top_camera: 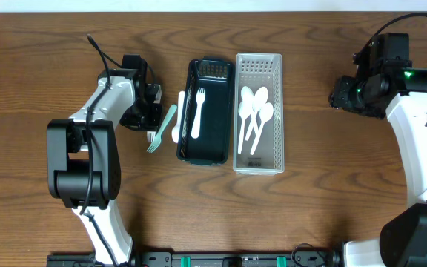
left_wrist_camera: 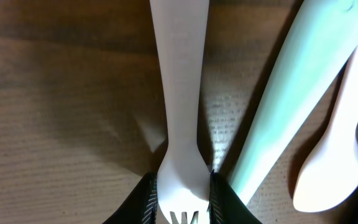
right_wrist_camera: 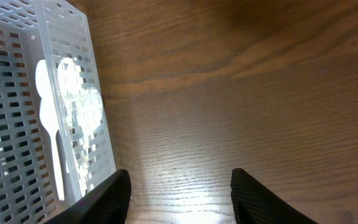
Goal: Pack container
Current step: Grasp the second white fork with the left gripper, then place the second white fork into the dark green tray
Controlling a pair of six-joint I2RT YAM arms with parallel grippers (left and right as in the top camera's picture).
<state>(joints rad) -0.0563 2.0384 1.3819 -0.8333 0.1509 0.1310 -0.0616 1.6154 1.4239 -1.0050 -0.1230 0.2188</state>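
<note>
The left gripper (left_wrist_camera: pixel 182 202) is clamped on a white fork (left_wrist_camera: pixel 180 93). In the left wrist view its 2 dark fingers (left_wrist_camera: pixel 146 200) press against both sides of the fork's neck just above the tines, and the handle runs straight away from the camera over the wooden table (top_camera: pixel 325 185). Just right of it in that view lies a mint fork (left_wrist_camera: pixel 291 99), set at a slant. Beyond that is a white spoon (left_wrist_camera: pixel 337 155), its bowl toward the camera.

From overhead, the left gripper sits left of the dark container (top_camera: pixel 217 111), near it but not over it. The mint fork and the white spoon lie on the table between the gripper and the container's left wall. Inside the container a second white fork (top_camera: pixel 197 111) lies lengthwise.

Touching the container's right side is a white perforated basket (top_camera: pixel 259 65) holding several white spoons (top_camera: pixel 254 107).

The right gripper (right_wrist_camera: pixel 179 199) has its 2 fingers spread apart with nothing between them. It hangs above bare table, right of the basket and apart from it.
</note>
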